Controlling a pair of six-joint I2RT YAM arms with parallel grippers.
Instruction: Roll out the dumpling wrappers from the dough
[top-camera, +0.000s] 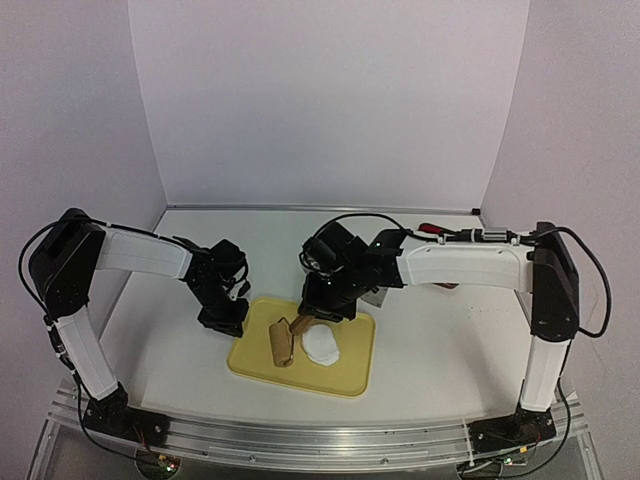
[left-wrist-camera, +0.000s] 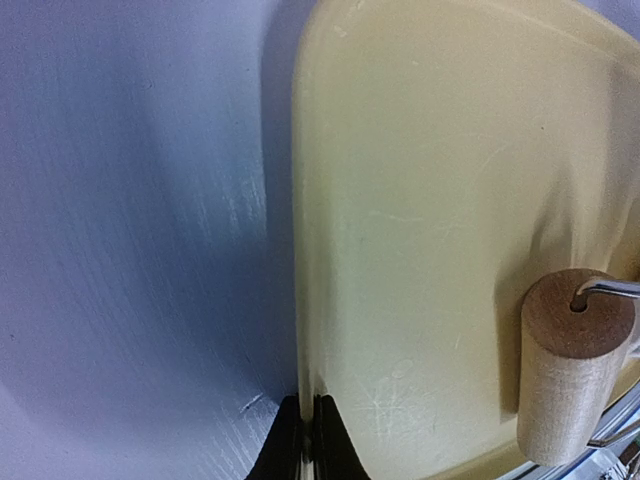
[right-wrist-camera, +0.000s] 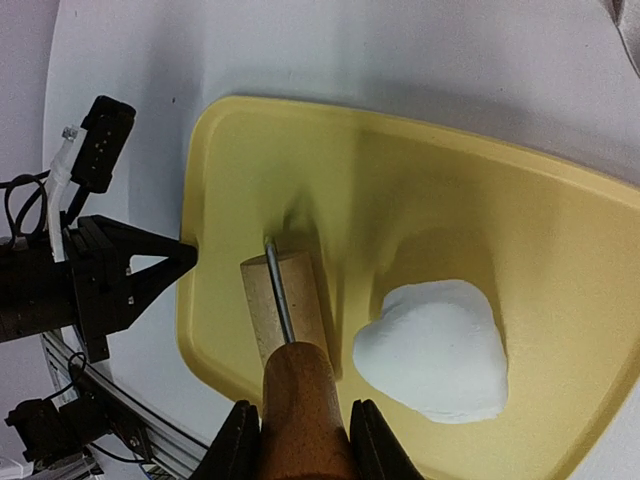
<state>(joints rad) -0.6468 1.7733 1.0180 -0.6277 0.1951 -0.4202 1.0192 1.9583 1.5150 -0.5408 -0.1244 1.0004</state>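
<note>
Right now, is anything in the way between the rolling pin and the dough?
No, nothing visible. The right pincer holds the rolling pin beside the dough, with only bare yellow tray between them.

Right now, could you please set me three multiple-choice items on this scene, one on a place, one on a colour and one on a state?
1. Where does the dough lie?
A. in a bowl
B. on the tray
C. on a plate

2. What colour is the tray?
A. yellow
B. blue
C. red

3. How is the right gripper?
A. open and empty
B. shut on the dough
C. shut on the handle of the rolling pin

Answers:
1 B, the white dough sits on the tray beside the rolling pin.
2 A, the tray shows yellow in every view.
3 C, both fingers clamp the wooden handle.
</note>
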